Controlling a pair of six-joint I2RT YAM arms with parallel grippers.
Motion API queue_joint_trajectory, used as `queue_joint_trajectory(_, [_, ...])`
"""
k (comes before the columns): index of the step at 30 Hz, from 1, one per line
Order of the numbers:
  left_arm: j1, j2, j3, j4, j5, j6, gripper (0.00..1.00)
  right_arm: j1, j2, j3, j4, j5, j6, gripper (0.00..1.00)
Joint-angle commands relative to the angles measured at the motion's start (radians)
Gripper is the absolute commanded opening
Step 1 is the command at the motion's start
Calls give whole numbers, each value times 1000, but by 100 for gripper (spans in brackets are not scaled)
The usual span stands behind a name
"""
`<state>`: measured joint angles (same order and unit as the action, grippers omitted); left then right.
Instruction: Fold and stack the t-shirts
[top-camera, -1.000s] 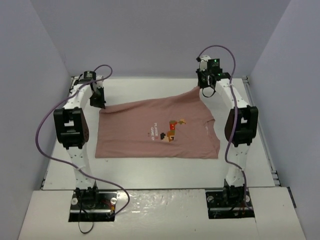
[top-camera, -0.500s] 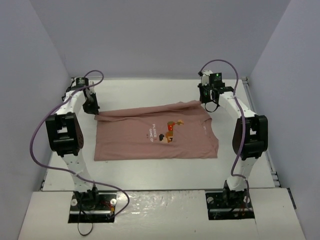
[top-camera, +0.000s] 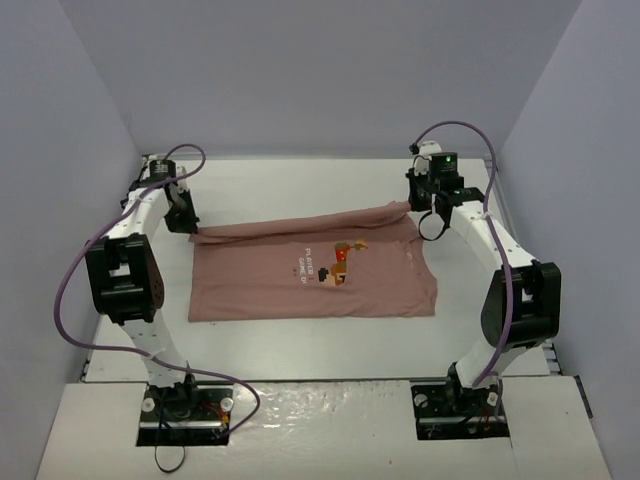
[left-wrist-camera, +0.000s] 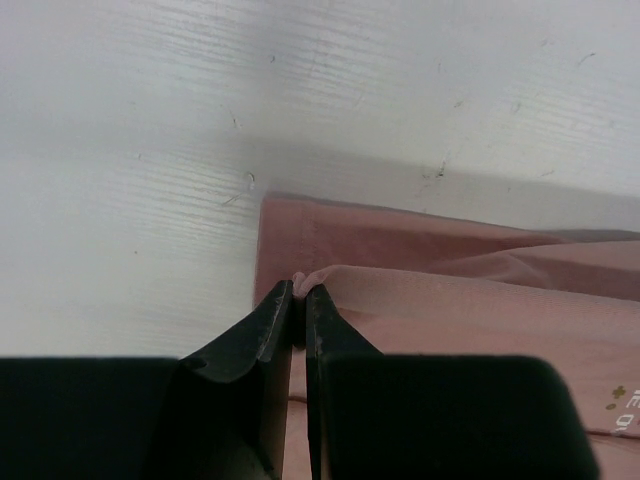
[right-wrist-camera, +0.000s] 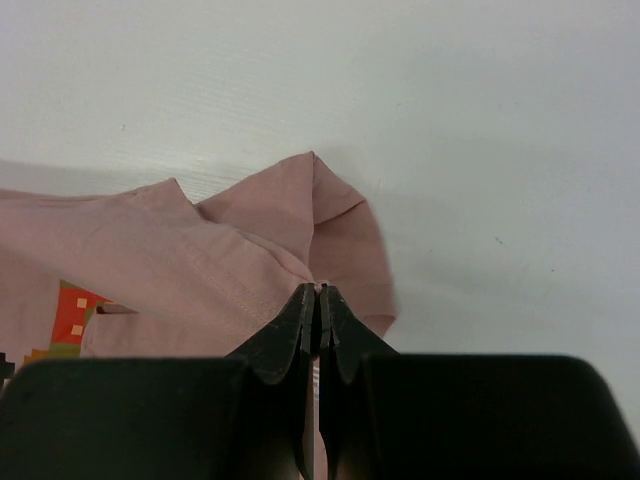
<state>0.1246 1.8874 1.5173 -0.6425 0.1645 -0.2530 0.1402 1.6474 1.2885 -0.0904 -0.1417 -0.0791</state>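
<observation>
T-shirt is lying print-up on the table, long axis running left to right, near edge flat. Far edge is rising into a low ridge. Left claw is clenching the far-left corner; right claw is clenching the far-right corner, by the sleeve. From both claws the cloth is spreading toward the bases. Likely next: carrying the far edge nearward, in step.

My end effector has its jaws pressed together, pinching a fold of the dusty-pink t-shirt. The cloth bunches just beyond my tips on the white table. A red-orange print shows at left.
</observation>
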Motion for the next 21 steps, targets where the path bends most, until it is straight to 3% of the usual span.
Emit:
queue_joint_trajectory(1, [1, -53, 68, 32, 20, -23, 0, 4, -63, 47, 60, 51, 5, 0])
queue_joint_trajectory(21, [-13, -103, -98, 106, -11, -13, 0, 35, -279, -273, 58, 119, 134, 0])
